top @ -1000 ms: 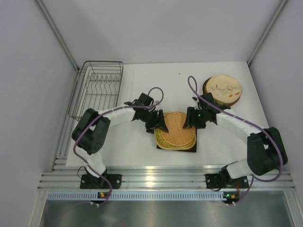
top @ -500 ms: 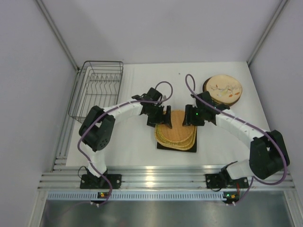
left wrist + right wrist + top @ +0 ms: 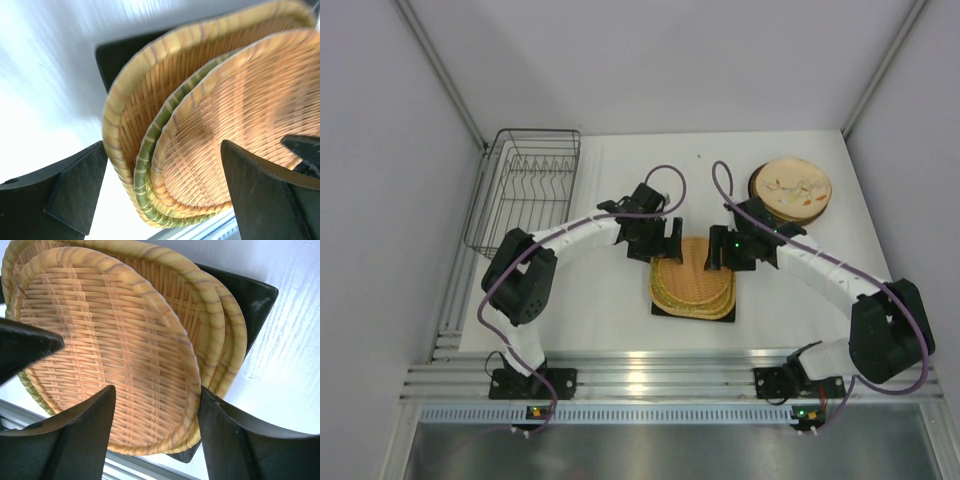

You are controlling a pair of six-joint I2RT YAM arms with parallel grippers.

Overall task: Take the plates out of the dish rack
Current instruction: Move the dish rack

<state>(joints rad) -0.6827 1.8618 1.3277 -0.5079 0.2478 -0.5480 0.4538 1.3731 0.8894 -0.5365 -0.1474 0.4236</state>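
Observation:
Several woven rounded-square plates [image 3: 692, 285] lie stacked on a square dark plate [image 3: 665, 312] at the table's middle. My left gripper [image 3: 665, 240] hovers open over the stack's back left edge. In the left wrist view its gripper [image 3: 162, 150] straddles the woven rims [image 3: 150, 165] without touching them. My right gripper [image 3: 720, 250] is open over the back right edge. In the right wrist view [image 3: 157, 390] one finger [image 3: 235, 440] lies against the top woven plate [image 3: 110, 350]. The dish rack [image 3: 525, 195] stands at the back left with no plates in it.
A stack of round plates [image 3: 790, 188] with a cream patterned one on top sits at the back right. Grey walls close in the table on three sides. A metal rail [image 3: 650, 375] runs along the near edge.
My left gripper has moved back, from the stack's left edge to its back left. The right gripper shifted slightly. The woven plates still lie stacked.

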